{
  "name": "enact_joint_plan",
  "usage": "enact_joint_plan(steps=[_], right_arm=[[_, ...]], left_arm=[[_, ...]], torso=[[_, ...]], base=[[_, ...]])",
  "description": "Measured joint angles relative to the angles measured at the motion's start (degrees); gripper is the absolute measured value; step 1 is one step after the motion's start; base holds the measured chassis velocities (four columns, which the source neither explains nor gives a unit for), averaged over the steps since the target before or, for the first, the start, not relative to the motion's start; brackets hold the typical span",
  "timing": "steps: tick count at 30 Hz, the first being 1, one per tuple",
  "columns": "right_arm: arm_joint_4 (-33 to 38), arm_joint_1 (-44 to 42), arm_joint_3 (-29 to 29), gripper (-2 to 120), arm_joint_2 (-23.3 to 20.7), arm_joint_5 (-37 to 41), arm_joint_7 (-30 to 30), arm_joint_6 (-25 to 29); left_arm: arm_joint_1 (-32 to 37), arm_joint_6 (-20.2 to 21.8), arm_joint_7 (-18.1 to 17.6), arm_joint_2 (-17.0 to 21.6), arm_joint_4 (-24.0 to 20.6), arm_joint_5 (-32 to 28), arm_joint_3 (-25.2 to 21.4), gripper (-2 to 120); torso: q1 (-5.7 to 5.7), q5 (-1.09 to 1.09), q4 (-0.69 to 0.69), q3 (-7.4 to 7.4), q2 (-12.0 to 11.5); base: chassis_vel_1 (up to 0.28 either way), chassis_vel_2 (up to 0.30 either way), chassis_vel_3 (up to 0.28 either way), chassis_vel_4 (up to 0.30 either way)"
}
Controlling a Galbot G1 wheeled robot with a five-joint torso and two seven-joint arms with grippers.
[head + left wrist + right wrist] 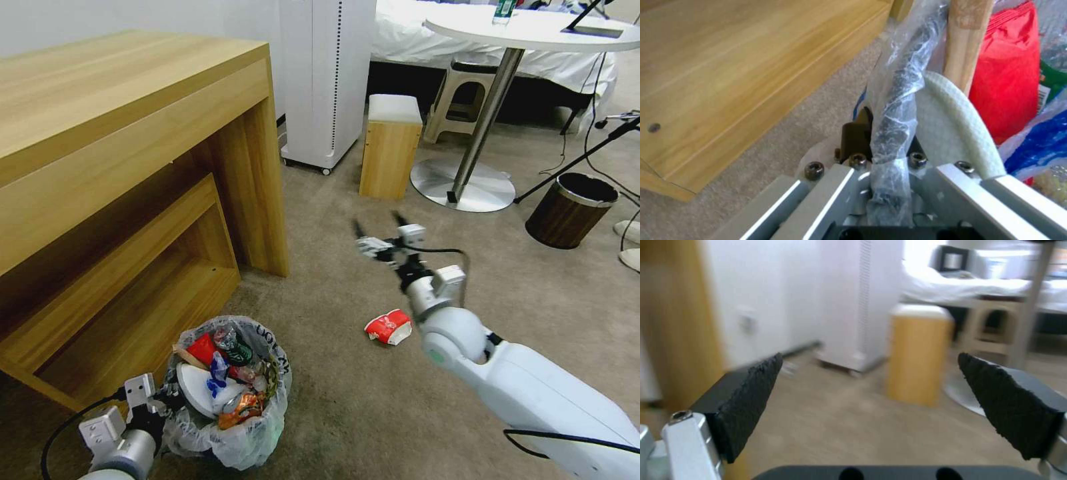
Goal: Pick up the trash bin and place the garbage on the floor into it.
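**Bin held by its rim, one red wrapper left on the carpet**

Carpet first: the floor (347, 427) is beige short pile, soft enough that litter sits on top and will not slide away from a pinch. At about seven o'clock in the head view stands the trash bin (267, 427), close by the wooden desk (133, 133), its crinkly bag lining already stuffed with wrappers, a wooden stick and a white slipper. It looks light but loosely packed, so a tilt could spill it; the stiff rim is the sound place to take it, not the slippery film. The left gripper (889, 160) is there now, jaws clenched on the bag-covered rim (898, 100). The right gripper (380, 233) hovers near the centre with jaws released and empty. Just below it, toward six o'clock, lies the garbage (389, 327), a crumpled red and white wrapper: feather-light, crushable, best pinched across its raised folded middle.
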Motion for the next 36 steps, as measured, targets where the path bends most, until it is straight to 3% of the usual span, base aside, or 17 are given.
enact_joint_plan(steps=[11, 36], right_arm=[[-1.0, -8.3, 7.1, 100, 0.5, -3.5, 3.9, -2.2], [-0.9, -10.2, 7.7, 100, 1.8, -2.6, 3.2, 1.5]], left_arm=[[0.7, 0.0, 0.1, 0.0, 0.0, 0.8, -0.2, 0], [0.9, -0.5, 0.0, 0.4, -0.3, -0.1, -0.5, 0]], torso=[[0.0, -0.01, 0.01, 0.0, 0.0], [0.0, -0.02, 0.01, 0.0, 0.0]], base=[[-0.004, -0.004, -0.004, -0.006], [-0.039, -0.036, -0.04, -0.037]])
